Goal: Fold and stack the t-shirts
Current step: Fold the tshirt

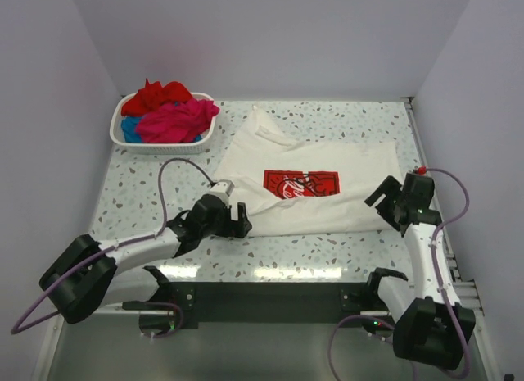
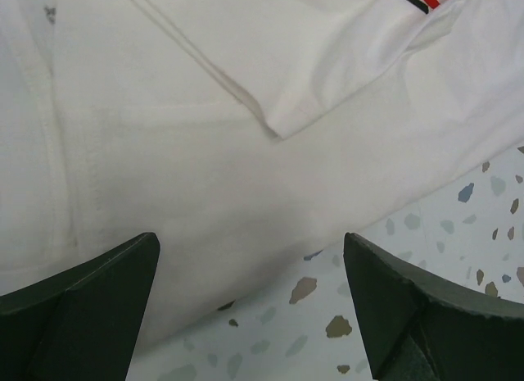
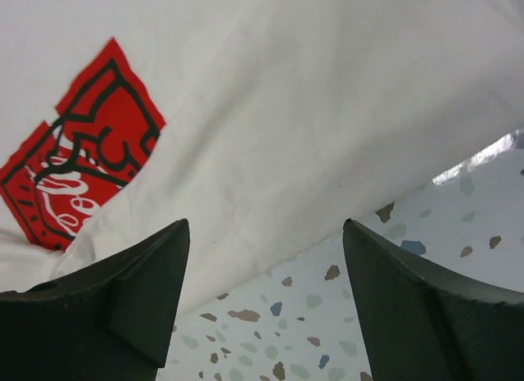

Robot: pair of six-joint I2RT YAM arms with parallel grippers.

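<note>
White t-shirt (image 1: 344,210) flat between low left claw (image 1: 242,221) and low right claw (image 1: 383,202), both wide.

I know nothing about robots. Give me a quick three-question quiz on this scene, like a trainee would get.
1. True or false: the white t-shirt lies spread on the table.
2. What is in the basket? A. coloured clothes B. bottles C. nothing
3. Fill in: the left claw and the right claw, each at an edge of the shirt, both stand ____.

Key: 1 true; 2 A; 3 open.
</note>
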